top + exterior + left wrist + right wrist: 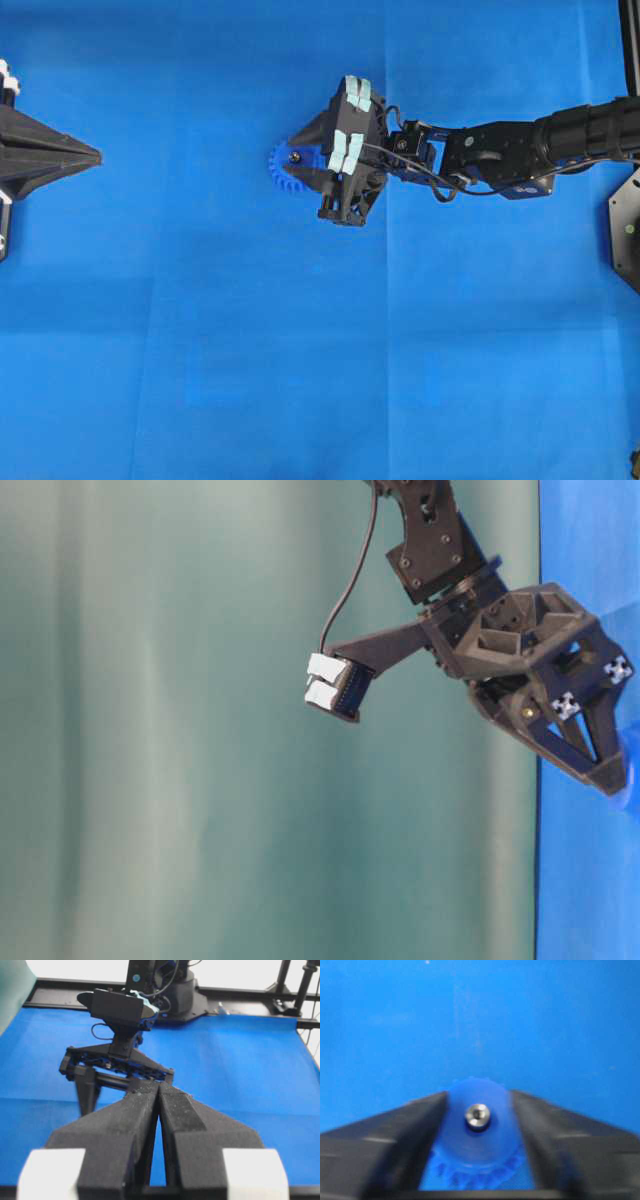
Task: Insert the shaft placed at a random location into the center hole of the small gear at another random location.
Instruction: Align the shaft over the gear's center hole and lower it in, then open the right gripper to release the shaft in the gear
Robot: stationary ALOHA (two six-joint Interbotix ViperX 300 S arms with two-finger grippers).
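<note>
The small gear (pixel 279 171) lies flat on the blue mat (pixel 300 350), its blue teeth showing left of my right gripper (pixel 293 152). In the right wrist view the gear (pixel 480 1145) fills the gap between the fingers, and the shaft (pixel 477 1114) stands in the center hole of the hub as a shiny silver disc. From above the shaft (pixel 295 156) is a dark dot. My right gripper (pixel 479 1094) is open, one finger on each side of the hub and clear of the shaft. My left gripper (pixel 98 155) is shut and empty at the far left (pixel 159 1086).
The right arm (pixel 520 150) reaches in from the right edge. A green backdrop (pixel 200 730) stands behind the mat in the table-level view, where my right gripper (pixel 610 775) points down at the mat. The arm bases and frame (pixel 170 990) stand at the left and right edges.
</note>
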